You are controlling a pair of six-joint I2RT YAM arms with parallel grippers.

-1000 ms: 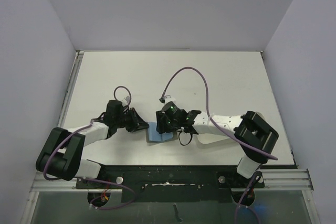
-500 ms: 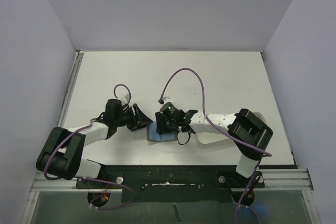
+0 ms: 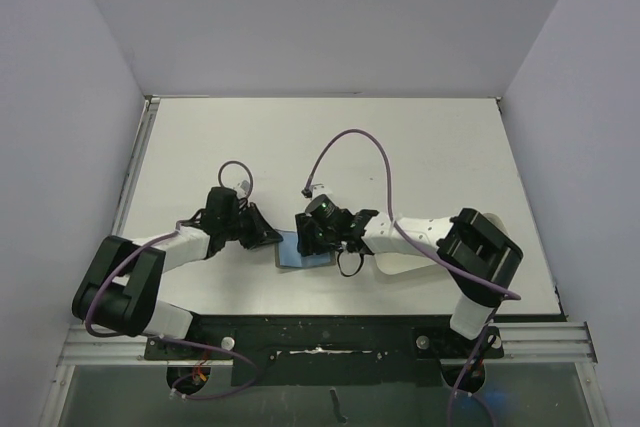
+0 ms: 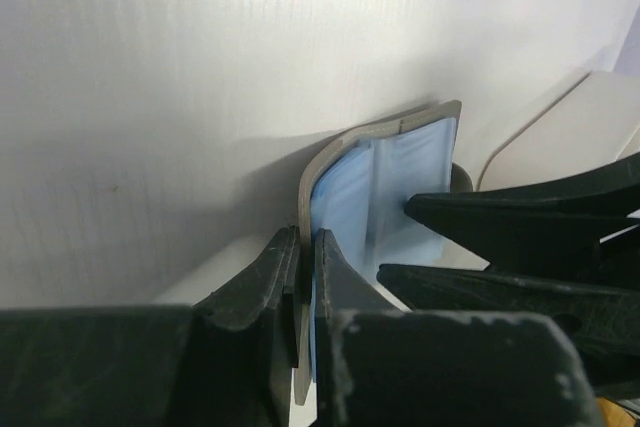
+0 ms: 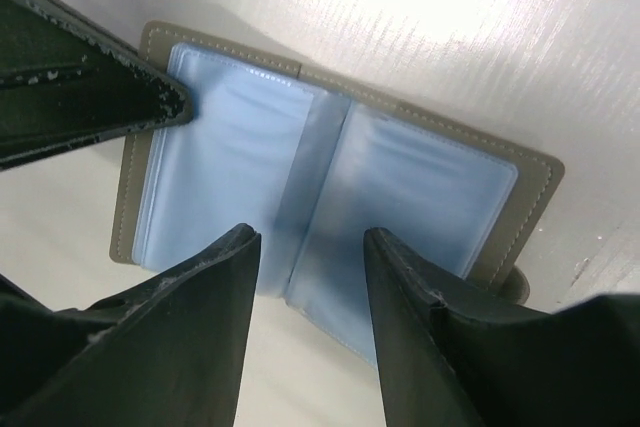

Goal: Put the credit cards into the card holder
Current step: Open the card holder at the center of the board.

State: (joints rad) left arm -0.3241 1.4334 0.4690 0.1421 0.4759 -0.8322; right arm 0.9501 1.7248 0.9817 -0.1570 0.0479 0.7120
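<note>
- The card holder [image 5: 400, 187] lies open on the table [image 3: 420, 147], with its light blue pockets facing up.
- The left gripper [image 4: 305, 277] is clamped on its edge.
- The right gripper [image 5: 310, 239] has its fingers apart above the lining.

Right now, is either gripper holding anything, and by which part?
The left gripper pinches the card holder by one edge of its grey cover. The right gripper stands open above it, holding nothing.

It looked like a robotics lab cell: a plain white bench [image 3: 430, 147] boxed in by blank pale walls [image 3: 330, 17] on three sides, the left arm [image 3: 175, 245] and right arm [image 3: 420, 232] bolted to a black rail [image 3: 320, 332] along its near edge, purple cables [image 3: 350, 131] looping loose.
</note>
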